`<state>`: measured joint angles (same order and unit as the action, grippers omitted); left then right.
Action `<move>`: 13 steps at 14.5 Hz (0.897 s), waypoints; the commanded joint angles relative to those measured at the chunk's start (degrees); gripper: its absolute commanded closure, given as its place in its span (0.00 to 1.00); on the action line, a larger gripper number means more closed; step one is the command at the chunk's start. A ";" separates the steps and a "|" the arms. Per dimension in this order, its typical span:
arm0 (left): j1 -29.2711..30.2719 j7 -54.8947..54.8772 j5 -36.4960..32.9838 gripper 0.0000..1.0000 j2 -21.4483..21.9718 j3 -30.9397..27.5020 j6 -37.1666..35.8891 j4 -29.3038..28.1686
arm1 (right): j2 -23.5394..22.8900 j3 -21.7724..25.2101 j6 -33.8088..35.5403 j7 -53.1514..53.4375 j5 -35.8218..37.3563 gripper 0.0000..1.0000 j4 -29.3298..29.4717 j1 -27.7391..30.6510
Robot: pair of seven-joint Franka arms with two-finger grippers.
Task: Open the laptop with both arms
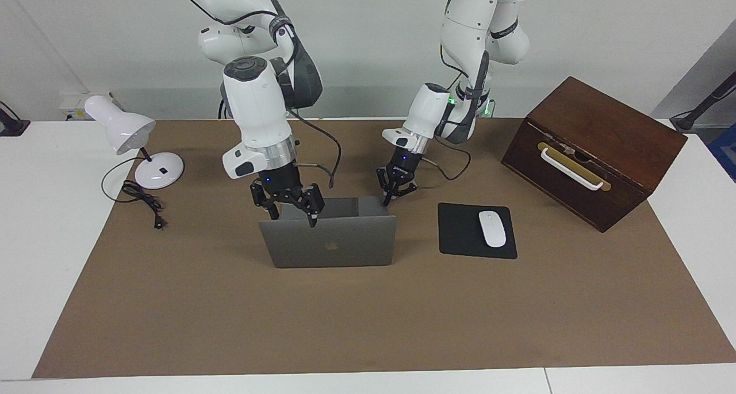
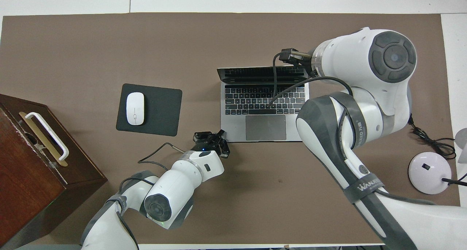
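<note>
Two arms are on my screens, both working at one laptop (image 1: 333,241). It is thin and silver-grey, with a dark apple logo on the lid. It stands open on the brown mat (image 1: 368,319), mid-table, the lid raised past upright and tilted away from the robots. From overhead I see the black keyboard (image 2: 264,100) and grey trackpad (image 2: 265,127), and the dark screen as a narrow strip.

My right arm comes down from its base with the wrist pointing almost straight down. The right gripper (image 1: 293,209) is at the lid's top edge, toward the right arm's end of it. Its fingers are spread wide. One fingertip shows in front of the lid's outer face, the other by the screen side, so the edge sits between them. I cannot tell whether they touch it.

My left arm reaches in low, forearm slanted down toward the table. The left gripper (image 1: 390,197) is closed, fingertips together, holding nothing. It points down at the base's corner nearest the robots, at the left arm's end of the laptop. Overhead it sits right at that corner (image 2: 215,138). I cannot tell whether it presses on it.

Beside the laptop, toward the left arm's end, lies a black pad (image 1: 476,231) with a white mouse (image 1: 492,228) on it. A wooden box (image 1: 592,152) is further that way. A white lamp (image 1: 135,146) stands at the right arm's end.
</note>
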<state>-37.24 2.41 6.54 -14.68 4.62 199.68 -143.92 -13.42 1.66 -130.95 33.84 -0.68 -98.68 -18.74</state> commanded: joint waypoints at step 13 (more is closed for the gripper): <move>-1.09 0.58 0.41 1.00 -2.99 -0.22 0.88 1.89 | -2.31 -0.52 4.38 -5.81 1.12 0.00 4.63 3.18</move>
<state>-37.24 2.41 6.54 -14.68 4.62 199.69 -143.92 -14.80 1.79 -128.84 29.40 -0.57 -95.71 -16.76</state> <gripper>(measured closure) 0.991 0.000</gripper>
